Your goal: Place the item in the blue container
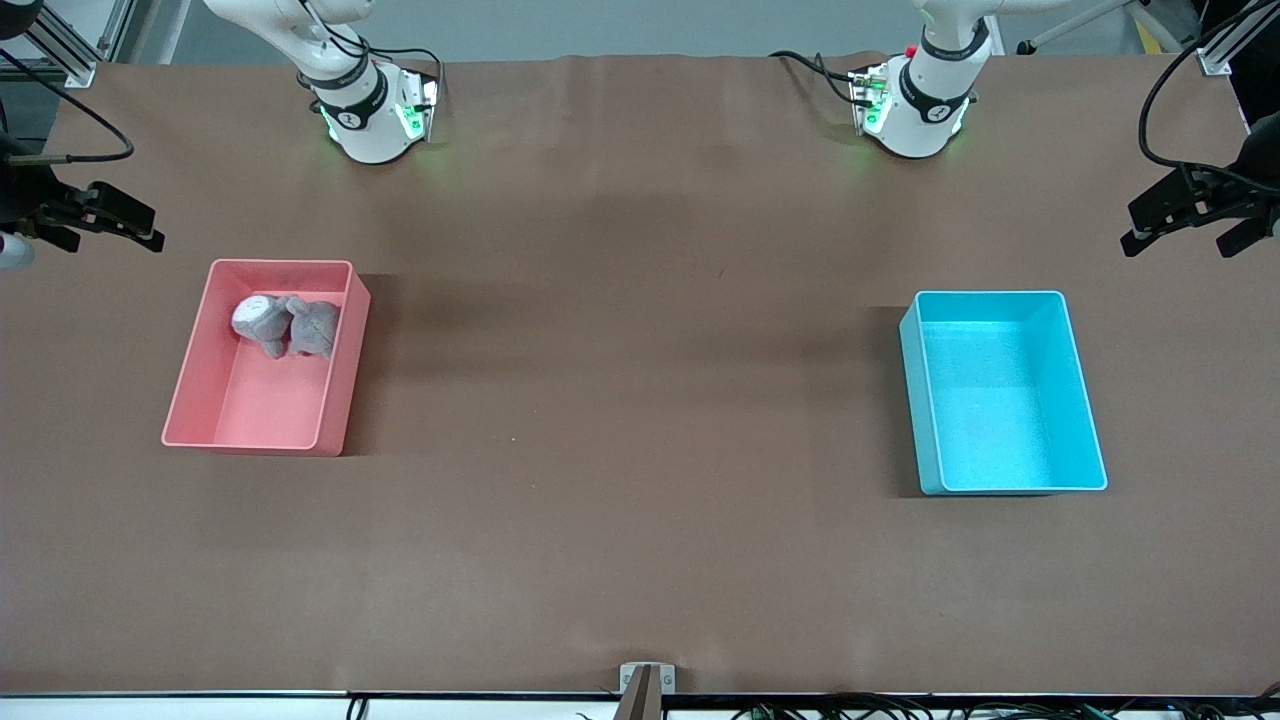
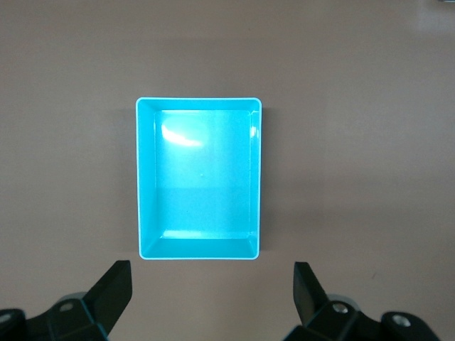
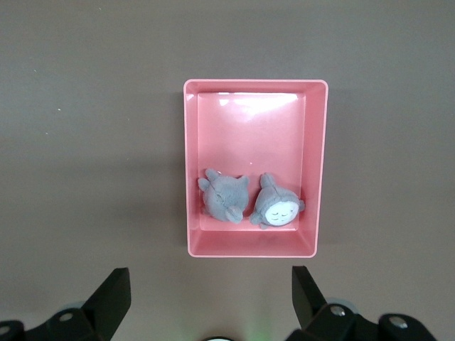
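The cyan-blue rectangular plastic bin (image 1: 1003,392) with tall smooth walls is sitting on the brown worktop (image 1: 630,400) toward the left arm's end, nearer to the front camera than the left claw's spot above the worktop, and it is lying empty. Well apart from it, toward the right arm's end, the pink rectangular plastic bin (image 1: 265,357) of the same shape is holding two small grey plush toys (image 1: 286,324) side by side, one showing a white face, both resting in the bin's end farther from the front camera. The left claw (image 1: 1195,213) is hovering high over the worktop, its fingers (image 2: 114,288) spread wide and gripping nothing. The right claw (image 1: 85,215) is waiting high over the worktop at its own end, its fingers (image 3: 114,295) likewise standing wide apart and empty
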Controlling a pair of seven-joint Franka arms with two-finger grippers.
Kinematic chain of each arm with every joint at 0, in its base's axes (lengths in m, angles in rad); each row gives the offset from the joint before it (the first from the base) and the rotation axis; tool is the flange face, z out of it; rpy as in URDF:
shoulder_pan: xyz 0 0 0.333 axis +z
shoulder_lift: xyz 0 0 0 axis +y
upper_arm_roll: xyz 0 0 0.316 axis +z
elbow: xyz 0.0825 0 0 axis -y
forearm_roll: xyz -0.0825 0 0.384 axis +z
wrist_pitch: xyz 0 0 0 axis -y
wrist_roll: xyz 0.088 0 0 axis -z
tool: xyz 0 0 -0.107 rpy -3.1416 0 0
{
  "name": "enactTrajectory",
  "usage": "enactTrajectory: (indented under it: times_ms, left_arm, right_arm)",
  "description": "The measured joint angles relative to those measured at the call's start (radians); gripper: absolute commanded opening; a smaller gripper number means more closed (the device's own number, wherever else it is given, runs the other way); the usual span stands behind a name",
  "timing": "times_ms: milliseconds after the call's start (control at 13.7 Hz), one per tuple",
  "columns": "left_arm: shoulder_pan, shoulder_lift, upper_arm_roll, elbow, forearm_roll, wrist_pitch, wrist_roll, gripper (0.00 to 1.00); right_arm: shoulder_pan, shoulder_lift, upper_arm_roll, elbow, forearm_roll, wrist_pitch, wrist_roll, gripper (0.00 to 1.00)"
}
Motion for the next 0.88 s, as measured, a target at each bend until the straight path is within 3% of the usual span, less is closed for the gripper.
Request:
enactTrajectory:
  times_ms: [438,876]
  left_arm:
    - [0.0,0.0,0.0,0.0,0.0,0.0,0.0,1.0]
    - [0.0,0.0,0.0,0.001,0.0,0.0,0.0,1.0]
  right_arm:
    - [0.0,-0.007,0.001,0.079,0.0,-0.08,0.0,1.0]
    - [0.0,-0.007,0.003,0.082,0.0,-0.072,-0.002,1.0]
